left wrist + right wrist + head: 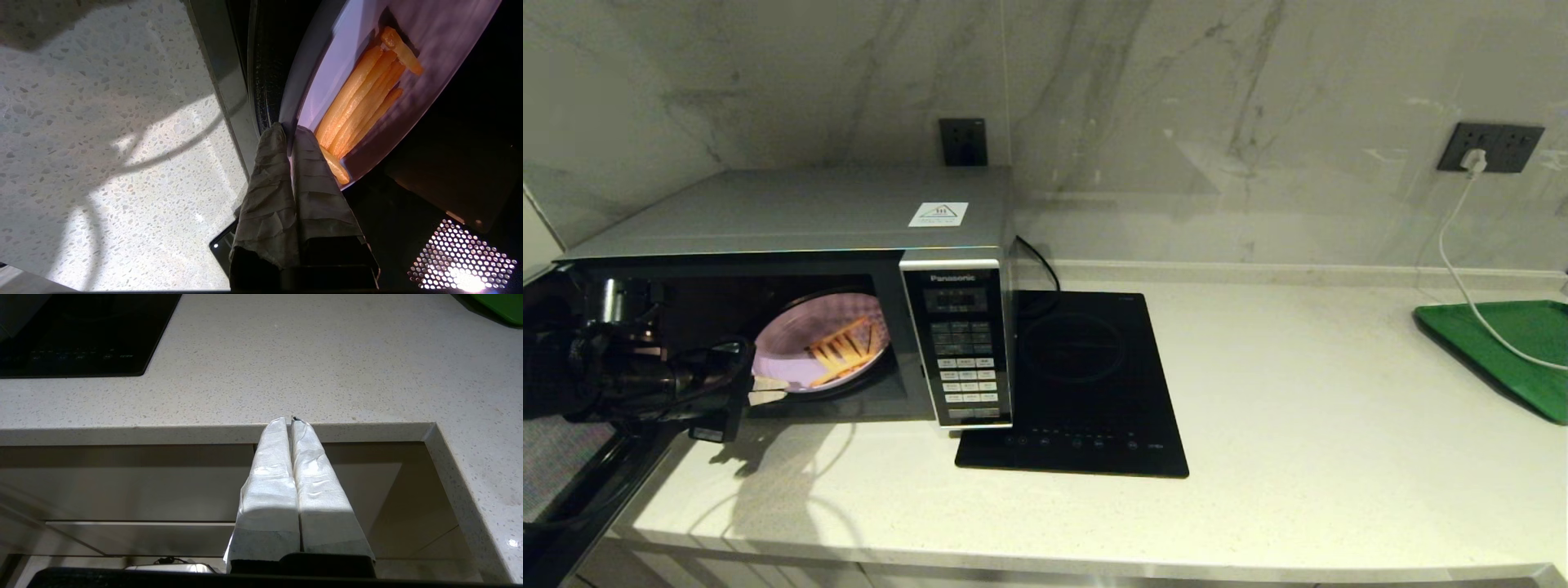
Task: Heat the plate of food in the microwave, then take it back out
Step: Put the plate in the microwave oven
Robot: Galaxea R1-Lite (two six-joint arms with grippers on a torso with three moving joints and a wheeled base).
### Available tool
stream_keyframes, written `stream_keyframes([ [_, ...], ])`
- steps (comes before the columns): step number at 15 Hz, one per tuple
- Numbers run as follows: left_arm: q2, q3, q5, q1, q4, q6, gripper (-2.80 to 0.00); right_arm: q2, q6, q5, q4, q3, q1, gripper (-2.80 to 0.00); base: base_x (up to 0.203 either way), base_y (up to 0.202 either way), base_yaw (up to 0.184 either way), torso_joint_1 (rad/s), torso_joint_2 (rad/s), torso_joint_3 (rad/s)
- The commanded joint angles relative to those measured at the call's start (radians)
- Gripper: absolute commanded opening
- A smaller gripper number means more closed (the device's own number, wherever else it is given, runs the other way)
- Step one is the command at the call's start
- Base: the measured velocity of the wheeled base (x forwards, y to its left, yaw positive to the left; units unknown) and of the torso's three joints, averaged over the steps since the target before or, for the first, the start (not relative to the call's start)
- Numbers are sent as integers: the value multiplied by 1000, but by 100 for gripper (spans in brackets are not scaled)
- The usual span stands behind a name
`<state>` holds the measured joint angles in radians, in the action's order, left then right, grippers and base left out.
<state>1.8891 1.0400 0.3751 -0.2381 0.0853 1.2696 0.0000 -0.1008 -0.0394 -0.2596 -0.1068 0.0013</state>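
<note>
The microwave (pixel 792 216) stands at the left of the counter with its door swung open to the left. In its cavity sits the plate of food (pixel 784 335), a lilac plate that looks tilted, with orange sticks (pixel 841 351) on it. My left gripper (pixel 766 394) reaches in from the left and is shut on the plate's near rim. The left wrist view shows the cloth-wrapped fingers (pixel 265 179) pinching the rim of the plate (pixel 327 85), one outside and one inside beside the sticks (pixel 359 102). My right gripper (pixel 291 421) hangs shut and empty before the counter's front edge.
A flat black induction hob (pixel 1086 376) lies right beside the microwave. A green tray (pixel 1511 343) sits at the far right with a white cable (pixel 1462 269) running to a wall socket. The open microwave door (pixel 564 474) juts out past the counter's left front.
</note>
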Motion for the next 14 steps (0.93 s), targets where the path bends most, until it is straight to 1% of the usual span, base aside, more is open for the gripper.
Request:
stream_keyframes([
  [1,-2,3,1,2,1,5,0,2,0,-1,-1,0,0,-280,0,0,0,0,0,0],
  [5,-38,3,2,5,1,11,0,2,0,-1,-1,1,0,-280,0,0,0,0,0,0],
  [9,-117,-6,4,14,-15,11,0,2,0,-1,-1,0,0,-280,0,0,0,0,0,0],
  [11,-188,-34,4,30,-58,5,0,2,0,-1,-1,0,0,-280,0,0,0,0,0,0],
  [13,-294,-100,5,47,-95,-11,0,2,0,-1,-1,-1,0,-280,0,0,0,0,0,0],
  [14,-362,-142,4,54,-111,-30,0,2,0,-1,-1,-1,0,-280,0,0,0,0,0,0],
])
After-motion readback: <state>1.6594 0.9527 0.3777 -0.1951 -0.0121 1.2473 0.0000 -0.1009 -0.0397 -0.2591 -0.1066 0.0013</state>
